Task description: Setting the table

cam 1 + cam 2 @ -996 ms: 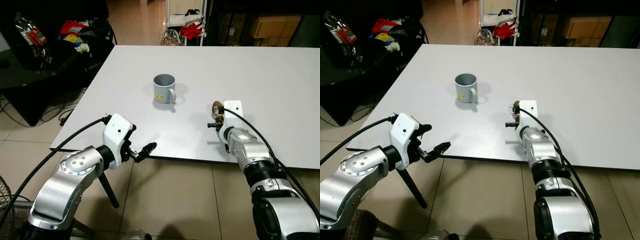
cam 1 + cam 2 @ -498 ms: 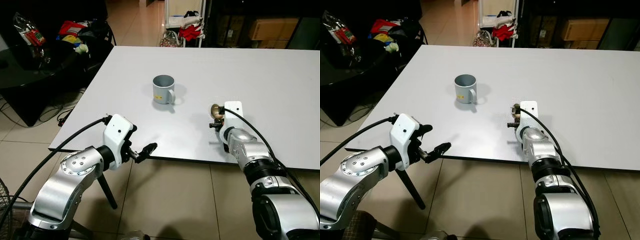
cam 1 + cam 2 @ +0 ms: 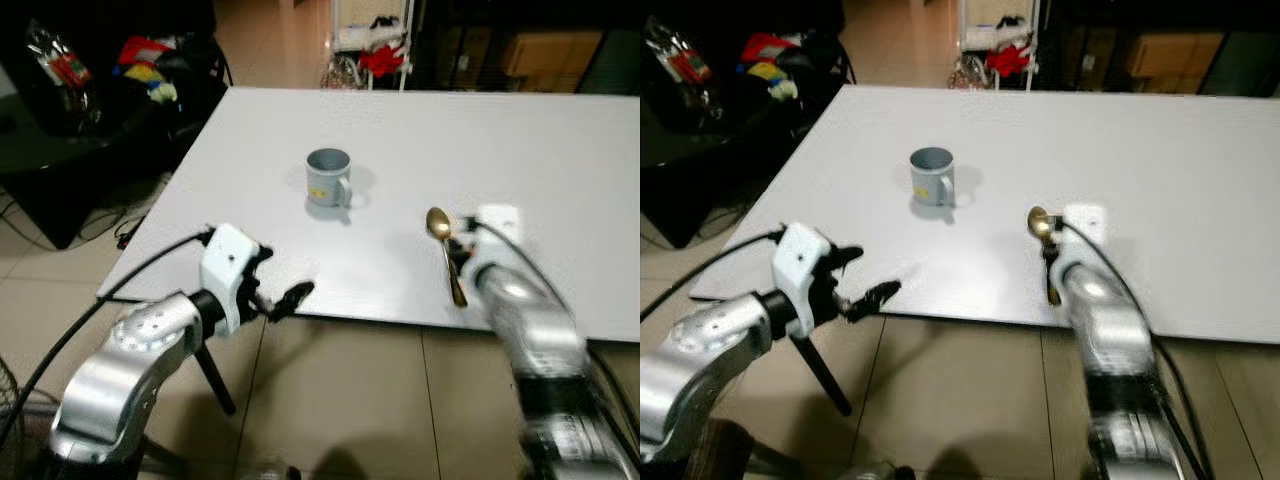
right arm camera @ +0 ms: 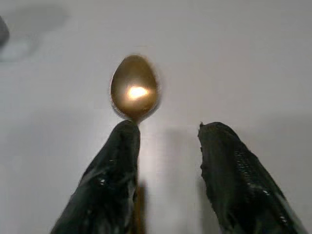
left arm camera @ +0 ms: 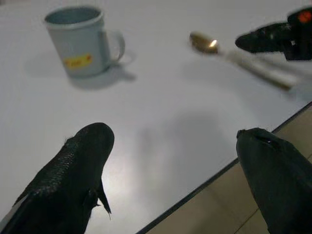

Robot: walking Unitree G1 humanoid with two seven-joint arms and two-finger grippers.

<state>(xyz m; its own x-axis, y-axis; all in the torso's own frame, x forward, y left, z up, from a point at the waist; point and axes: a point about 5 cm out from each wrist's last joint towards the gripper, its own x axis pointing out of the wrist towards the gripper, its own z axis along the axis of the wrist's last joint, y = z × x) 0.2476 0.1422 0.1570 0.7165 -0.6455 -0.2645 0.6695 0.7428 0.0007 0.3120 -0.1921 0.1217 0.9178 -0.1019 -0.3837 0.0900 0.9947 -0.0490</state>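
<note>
A grey-blue mug (image 3: 328, 178) with a yellow label stands upright on the white table (image 3: 560, 150), handle toward my right. A gold spoon (image 3: 446, 250) lies flat on the table right of the mug, bowl toward the far side. My right gripper (image 4: 165, 131) is open just behind the spoon's bowl (image 4: 134, 92). The handle runs under one of the fingers (image 4: 114, 170). In the left eye view the right arm is blurred. My left gripper (image 5: 170, 141) is open with nothing in it and hovers at the table's near edge, in front of the mug (image 5: 80, 41).
The table's near edge (image 3: 380, 322) runs just ahead of me over tiled floor. A dark table with bags and clutter (image 3: 90, 90) stands to the left. A white rack with red cloth (image 3: 378, 55) is beyond the far edge. Cardboard boxes (image 3: 545, 55) sit at the back right.
My right arm has shifted to the right and is blurred. The spoon, earlier at the gripper's tips, now lies full length on the table. The left arm has barely moved.
</note>
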